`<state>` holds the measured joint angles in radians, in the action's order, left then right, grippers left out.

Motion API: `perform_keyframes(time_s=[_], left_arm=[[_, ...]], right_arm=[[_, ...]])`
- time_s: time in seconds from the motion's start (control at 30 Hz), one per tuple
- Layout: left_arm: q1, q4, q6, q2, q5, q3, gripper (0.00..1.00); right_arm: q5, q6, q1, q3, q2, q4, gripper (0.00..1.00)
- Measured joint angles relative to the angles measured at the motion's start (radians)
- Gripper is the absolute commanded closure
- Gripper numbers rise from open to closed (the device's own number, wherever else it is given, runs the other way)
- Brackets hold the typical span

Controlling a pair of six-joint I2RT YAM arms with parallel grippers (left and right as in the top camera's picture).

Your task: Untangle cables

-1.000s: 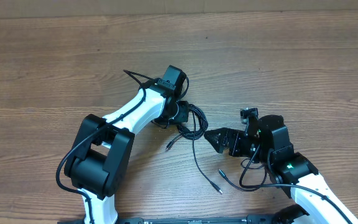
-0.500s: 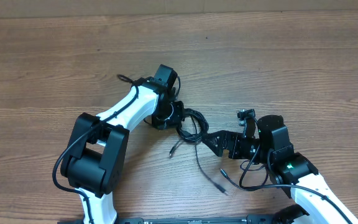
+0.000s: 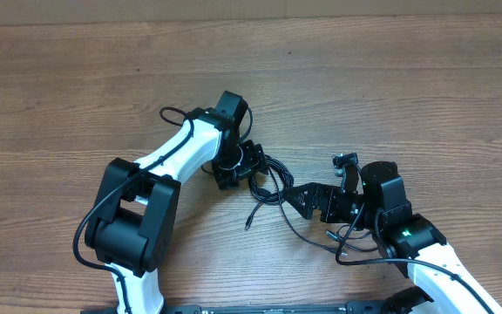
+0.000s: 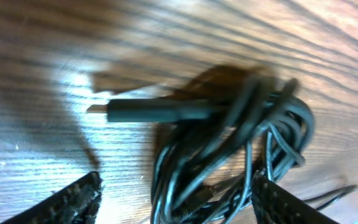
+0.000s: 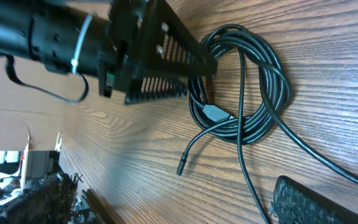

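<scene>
The cables (image 3: pixel 271 178) lie as a black coiled bundle on the wooden table (image 3: pixel 390 96), between the two arms. In the left wrist view the bundle (image 4: pixel 229 149) sits between my spread fingers (image 4: pixel 73 199), with one plug (image 4: pixel 145 111) sticking out to the left. My left gripper (image 3: pixel 249 167) is open and straddles the coil's left side. My right gripper (image 3: pixel 291 193) is open just right of the coil, holding nothing. The right wrist view shows the coil (image 5: pixel 253 93), a loose plug end (image 5: pixel 181 167) and the left gripper (image 5: pixel 194 81) at the coil's edge.
A loose strand runs from the coil toward a plug (image 3: pixel 249 223) in front of it. Another strand curves to a plug (image 3: pixel 329 234) beside my right arm. My own thicker arm wires (image 3: pixel 356 249) loop near the right wrist.
My left gripper has opened and let go of the bundle after shifting slightly back toward me. The loose cable ends slid right. The right arm barely moved.
</scene>
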<state>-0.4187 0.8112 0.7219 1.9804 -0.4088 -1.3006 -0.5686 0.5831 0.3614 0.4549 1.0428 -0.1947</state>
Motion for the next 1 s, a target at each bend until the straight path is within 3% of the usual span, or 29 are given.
perform_keyframes(time_s=[0.27,0.43,0.6,0.73,1.0], left_arm=[[0.002,0.012,-0.403,-0.001,0.100,-0.177,0.24],[0.002,-0.030,-0.710,-0.002,0.185,-0.188,0.31],[0.001,-0.029,-0.988,-0.002,0.169,-0.188,0.35],[-0.007,-0.026,-1.153,-0.002,0.112,-0.188,0.47],[-0.034,-0.054,-1.310,-0.002,0.074,-0.160,0.46]], right_arm=[[0.005,0.000,0.000,0.000,0.000,0.000,0.00],[0.008,-0.001,0.000,0.000,0.000,0.000,0.00],[0.008,0.000,0.000,0.000,0.000,0.000,0.00],[0.008,0.000,0.000,0.000,0.000,0.000,0.00],[0.008,0.000,0.000,0.000,0.000,0.000,0.00]])
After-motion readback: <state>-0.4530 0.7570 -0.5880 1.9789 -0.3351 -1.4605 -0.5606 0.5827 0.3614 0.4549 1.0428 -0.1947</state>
